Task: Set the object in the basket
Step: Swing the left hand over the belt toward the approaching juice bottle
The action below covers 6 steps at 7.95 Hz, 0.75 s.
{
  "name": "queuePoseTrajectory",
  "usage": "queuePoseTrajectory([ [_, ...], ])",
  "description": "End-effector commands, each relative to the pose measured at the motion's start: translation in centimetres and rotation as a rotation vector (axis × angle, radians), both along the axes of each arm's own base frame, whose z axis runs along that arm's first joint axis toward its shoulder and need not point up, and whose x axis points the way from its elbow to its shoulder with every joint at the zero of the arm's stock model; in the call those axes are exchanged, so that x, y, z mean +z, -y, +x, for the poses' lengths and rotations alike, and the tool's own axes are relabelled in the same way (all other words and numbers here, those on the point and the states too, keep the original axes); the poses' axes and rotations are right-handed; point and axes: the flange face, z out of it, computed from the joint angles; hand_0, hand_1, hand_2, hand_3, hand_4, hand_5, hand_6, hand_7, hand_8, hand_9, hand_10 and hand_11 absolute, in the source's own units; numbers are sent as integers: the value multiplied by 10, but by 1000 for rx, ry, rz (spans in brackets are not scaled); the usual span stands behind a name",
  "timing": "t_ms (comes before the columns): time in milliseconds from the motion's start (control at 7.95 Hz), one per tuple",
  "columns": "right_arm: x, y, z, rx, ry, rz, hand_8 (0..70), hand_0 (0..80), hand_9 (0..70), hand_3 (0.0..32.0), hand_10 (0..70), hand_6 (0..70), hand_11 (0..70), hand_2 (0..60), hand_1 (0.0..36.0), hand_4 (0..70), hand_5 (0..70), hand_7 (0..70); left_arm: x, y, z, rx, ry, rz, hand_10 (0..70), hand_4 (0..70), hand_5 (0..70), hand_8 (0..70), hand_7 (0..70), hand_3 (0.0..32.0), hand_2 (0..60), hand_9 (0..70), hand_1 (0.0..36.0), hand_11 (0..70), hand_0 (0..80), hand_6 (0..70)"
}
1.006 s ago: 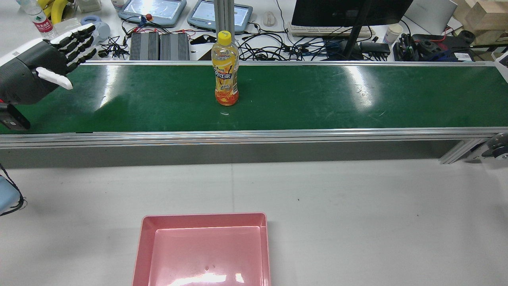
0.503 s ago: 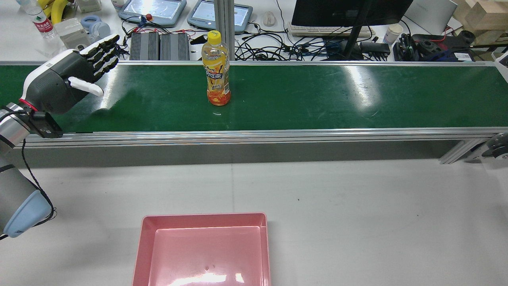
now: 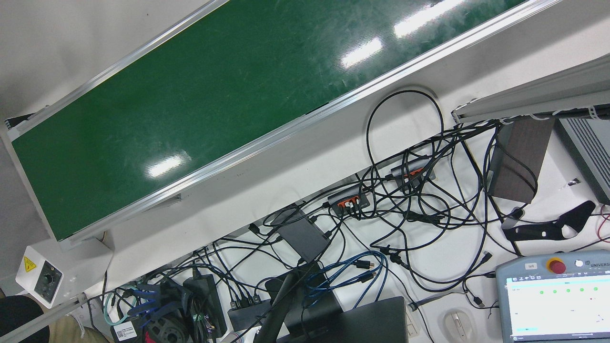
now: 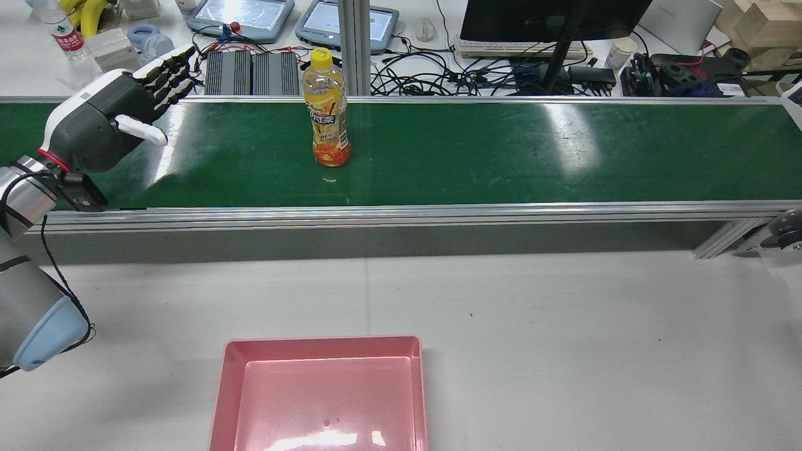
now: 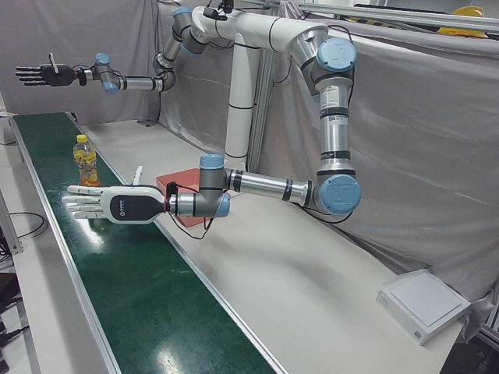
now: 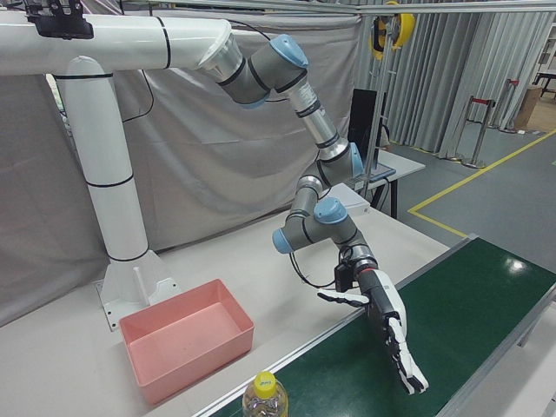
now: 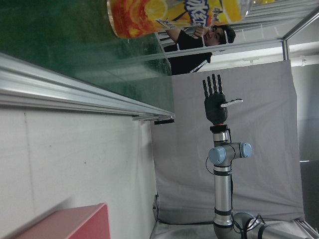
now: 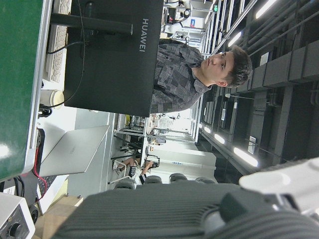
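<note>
An orange drink bottle (image 4: pixel 326 109) with a yellow cap stands upright on the green conveyor belt (image 4: pixel 501 150). It also shows in the left-front view (image 5: pixel 86 160), the right-front view (image 6: pixel 264 397) and the left hand view (image 7: pixel 174 15). My left hand (image 4: pixel 109 119) is open with its fingers stretched out. It hovers over the belt's left end, well to the left of the bottle and apart from it (image 5: pixel 109 204) (image 6: pixel 387 326). My right hand (image 5: pixel 39 74) is open and raised a little, near the belt's right end. The pink basket (image 4: pixel 322 340) sits empty on the white table.
The belt has raised aluminium rails (image 4: pixel 401 213) along both sides. Behind it lie cables, power supplies (image 4: pixel 250 72), a monitor (image 4: pixel 551 19) and teach pendants. The front view shows only a bare stretch of belt (image 3: pixel 190 95) and cables.
The bottle has moved left along the belt. My left hand has come in from the left edge, rightward and toward the belt's far side, still open.
</note>
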Motion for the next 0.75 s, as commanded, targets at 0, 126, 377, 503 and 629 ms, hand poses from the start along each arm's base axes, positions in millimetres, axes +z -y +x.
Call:
queuePoseTrajectory([
  [0,-1,1,0,0,0,2,0,0,0,0,0,0,0,0,0,0,0,0,12,25,20,-7,-54,99,34,74,76,0,0,26,0,11,44,62,505,0],
  [126,-1,1,0,0,0,2,0,0,0,0,0,0,0,0,0,0,0,0,14,29,24,-6,-54,101,32,73,74,0,0,28,0,8,55,60,507,0],
  [377,0,0,0,0,0,0,0,0,0,0,0,0,0,0,0,0,0,0,-2,33,26,-3,-23,72,23,74,71,0,0,30,0,1,74,50,539,0],
  [503,0,0,0,0,0,0,0,0,0,0,0,0,0,0,0,0,0,0,-4,33,28,1,-4,52,16,73,70,0,0,32,0,1,60,39,537,0],
  [629,0,0,0,0,0,0,0,0,0,0,0,0,0,0,0,0,0,0,-6,32,28,2,6,39,12,81,74,0,0,26,0,4,61,32,542,0],
])
